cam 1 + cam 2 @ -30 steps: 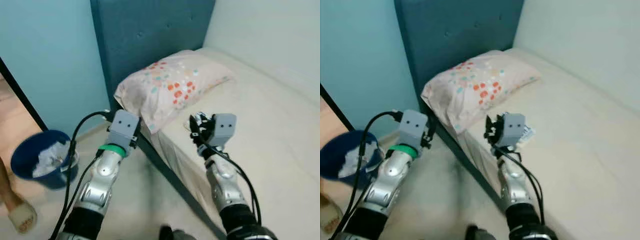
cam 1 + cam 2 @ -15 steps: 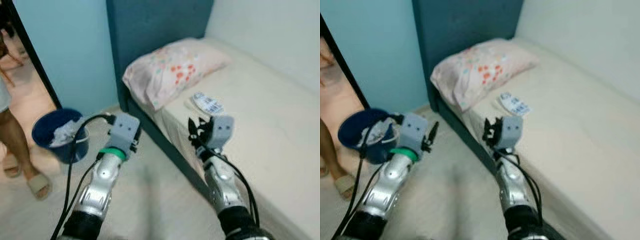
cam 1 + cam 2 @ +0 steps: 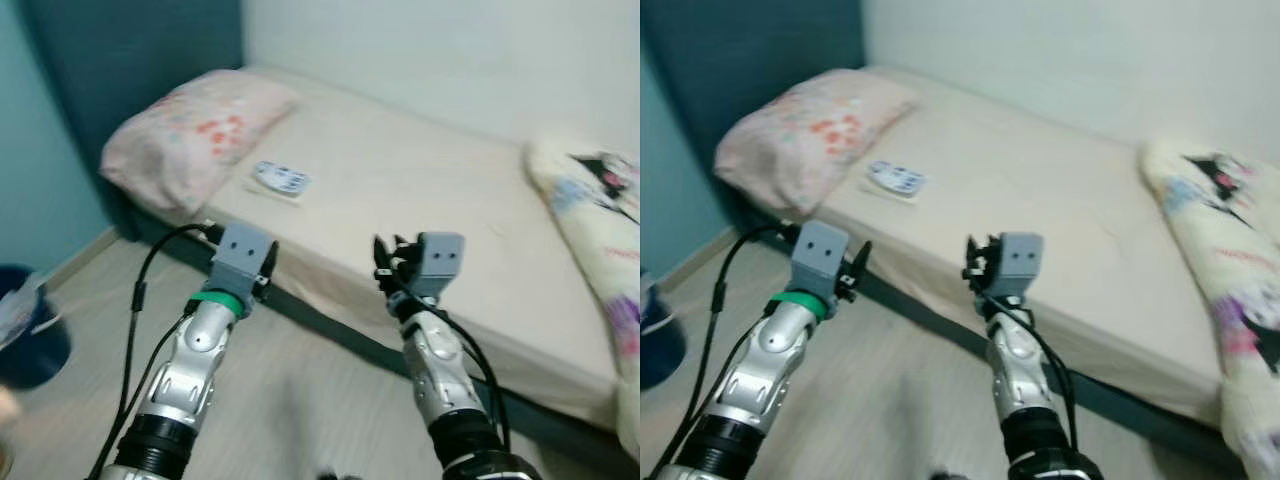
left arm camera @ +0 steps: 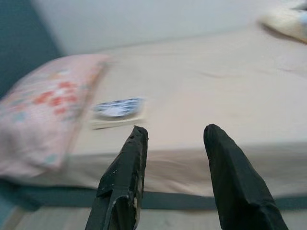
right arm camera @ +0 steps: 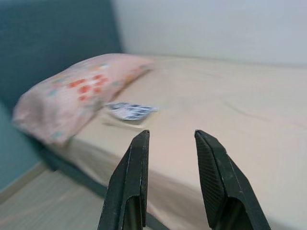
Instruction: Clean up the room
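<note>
Wrapper point(image 3: 281, 180) lies on the bed point(image 3: 420, 200) beside the pillow point(image 3: 190, 125), not picked up. Left gripper point(image 4: 175, 139) and right gripper point(image 5: 170, 139) both spread apart, empty, short of the bed. Bucket point(image 3: 25, 335) on floor, far left. Pickup and binning look left.

A bed point(image 3: 420, 210) with a beige sheet stands ahead of both grippers, its near edge just beyond the fingers of the left gripper point(image 4: 175, 143) and the right gripper point(image 5: 170, 141), each held apart with nothing between. On the sheet, a floral pillow point(image 3: 190, 125) lies at the head end, far ahead of the left gripper, with a small blue-and-white packet point(image 3: 281, 180) just beside it. A patterned blanket point(image 3: 600, 240) is heaped at the foot end, off to the right gripper's right.
</note>
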`<state>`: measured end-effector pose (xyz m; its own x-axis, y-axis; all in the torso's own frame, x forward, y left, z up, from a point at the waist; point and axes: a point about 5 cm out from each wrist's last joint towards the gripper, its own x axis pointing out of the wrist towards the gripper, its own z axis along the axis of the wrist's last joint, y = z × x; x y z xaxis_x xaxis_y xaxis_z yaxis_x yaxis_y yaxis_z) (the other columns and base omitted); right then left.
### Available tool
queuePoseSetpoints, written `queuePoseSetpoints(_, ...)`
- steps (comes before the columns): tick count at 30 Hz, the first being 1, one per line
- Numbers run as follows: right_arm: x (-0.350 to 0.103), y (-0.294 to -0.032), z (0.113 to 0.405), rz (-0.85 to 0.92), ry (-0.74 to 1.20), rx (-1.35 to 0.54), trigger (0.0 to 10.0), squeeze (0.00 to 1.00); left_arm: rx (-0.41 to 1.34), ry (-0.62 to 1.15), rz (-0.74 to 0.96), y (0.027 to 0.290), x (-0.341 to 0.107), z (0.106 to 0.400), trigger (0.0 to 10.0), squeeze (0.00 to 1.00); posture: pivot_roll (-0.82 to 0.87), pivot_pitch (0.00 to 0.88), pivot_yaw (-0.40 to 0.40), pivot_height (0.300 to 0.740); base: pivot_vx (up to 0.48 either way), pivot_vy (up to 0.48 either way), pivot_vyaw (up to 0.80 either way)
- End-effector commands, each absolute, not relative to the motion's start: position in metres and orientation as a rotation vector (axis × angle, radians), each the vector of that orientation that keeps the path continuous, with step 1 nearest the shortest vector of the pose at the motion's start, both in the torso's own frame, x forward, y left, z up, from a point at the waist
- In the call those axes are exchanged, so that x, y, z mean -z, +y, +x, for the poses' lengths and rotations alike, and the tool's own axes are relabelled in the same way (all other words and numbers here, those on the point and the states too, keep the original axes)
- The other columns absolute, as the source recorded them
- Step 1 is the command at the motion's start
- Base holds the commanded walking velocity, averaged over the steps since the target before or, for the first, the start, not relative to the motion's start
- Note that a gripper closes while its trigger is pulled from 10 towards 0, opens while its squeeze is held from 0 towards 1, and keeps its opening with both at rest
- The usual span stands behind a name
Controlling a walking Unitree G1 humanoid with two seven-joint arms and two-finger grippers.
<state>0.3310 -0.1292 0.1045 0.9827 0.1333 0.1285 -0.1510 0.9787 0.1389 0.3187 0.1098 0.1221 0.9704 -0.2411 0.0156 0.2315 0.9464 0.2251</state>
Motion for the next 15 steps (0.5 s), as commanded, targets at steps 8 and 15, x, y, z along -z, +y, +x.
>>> queuePoseSetpoints(8,-0.1036,-0.1268,0.332,0.146,-0.108,-0.151,10.0,0.0,0.249,-0.029,0.231,0.1093,-0.1184,0.3171,10.0,0.0,0.06,0.004,0.004,0.74,0.0,0.0,-0.8)
queuePoseSetpoints(15,-0.1023,-0.1262,0.332,0.124,-0.104,-0.152,10.0,0.0,0.255,-0.055,0.248,0.1099,-0.12,0.3168,10.0,0.0,0.06,0.001,0.006,0.74,0.0,-0.129,-0.34)
